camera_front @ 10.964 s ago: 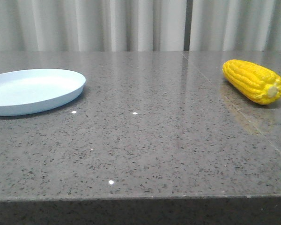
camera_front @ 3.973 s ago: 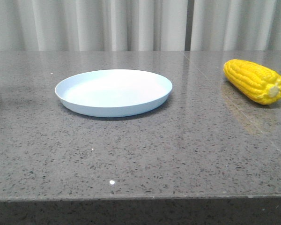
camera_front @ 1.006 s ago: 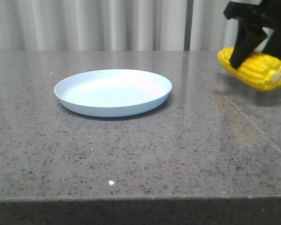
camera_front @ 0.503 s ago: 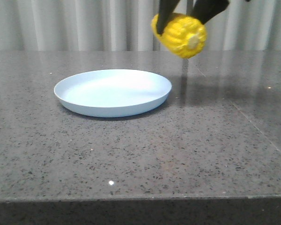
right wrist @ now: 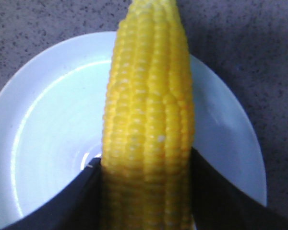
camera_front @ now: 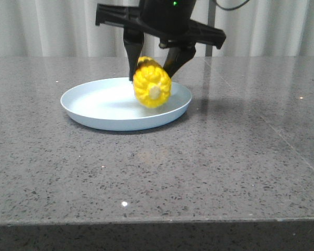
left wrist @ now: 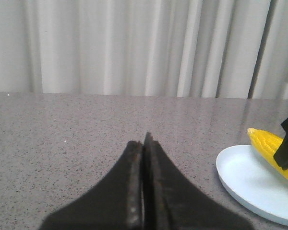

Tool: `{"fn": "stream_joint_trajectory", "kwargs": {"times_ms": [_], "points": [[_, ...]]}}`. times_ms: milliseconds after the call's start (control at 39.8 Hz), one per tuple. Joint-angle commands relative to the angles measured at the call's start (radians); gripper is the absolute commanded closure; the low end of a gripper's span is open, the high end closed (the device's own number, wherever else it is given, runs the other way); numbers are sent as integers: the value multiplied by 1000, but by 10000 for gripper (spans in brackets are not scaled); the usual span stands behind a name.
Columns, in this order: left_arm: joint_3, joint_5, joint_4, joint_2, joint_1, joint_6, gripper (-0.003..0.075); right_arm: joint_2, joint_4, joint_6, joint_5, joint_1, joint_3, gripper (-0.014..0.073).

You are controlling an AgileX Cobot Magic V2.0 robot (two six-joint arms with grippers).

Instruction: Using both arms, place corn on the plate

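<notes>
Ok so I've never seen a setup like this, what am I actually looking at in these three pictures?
A two-armed robot at a grey speckled stone table. One camera faces forward over the table; the other two ride on the wrists. In the front view the right gripper holds a bright yellow glossy corn cob over a round pale-blue plate; its wrist camera looks down on both. The left gripper, fingers pressed together and holding nothing, sits off to the side, seeing plate and corn from there.
</notes>
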Motion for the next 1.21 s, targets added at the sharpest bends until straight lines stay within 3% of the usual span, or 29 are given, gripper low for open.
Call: {"fn": "stream_joint_trajectory", "kwargs": {"times_ms": [0, 75, 201, 302, 604, 679, 754, 930, 1006, 1031, 1182], "points": [[-26, -76, -5, 12, -7, -1, 741, -48, -19, 6, -45, 1, -36, 464], [-26, -76, -5, 12, -7, -1, 741, -48, -16, 6, -53, 1, -36, 342], [-26, -76, -5, 12, -7, -1, 741, -49, 11, 6, -57, 1, -36, 67], [-26, -76, -5, 12, -7, -1, 741, -59, 11, 6, -56, 1, -36, -70], [-26, -76, -5, 12, -7, -1, 741, -191, -37, 3, -53, -32, -36, -57], [-26, -76, -5, 12, -7, -1, 741, -226, -38, -11, -40, -65, -36, -23], [-26, -76, -5, 12, -7, -1, 741, -253, -37, -25, -22, -95, -36, 67], [-26, -76, -5, 12, -7, -1, 741, -289, -37, -34, 40, -151, -36, 497], [-26, -76, -5, 12, -7, -1, 741, -300, -37, -34, 75, -176, -36, 641], [-26, -76, -5, 12, -7, -1, 741, -303, -37, -34, 87, -185, -36, 669], [-26, -76, -5, 12, -7, -1, 741, -336, -38, -93, 163, -259, -27, 655]]}}
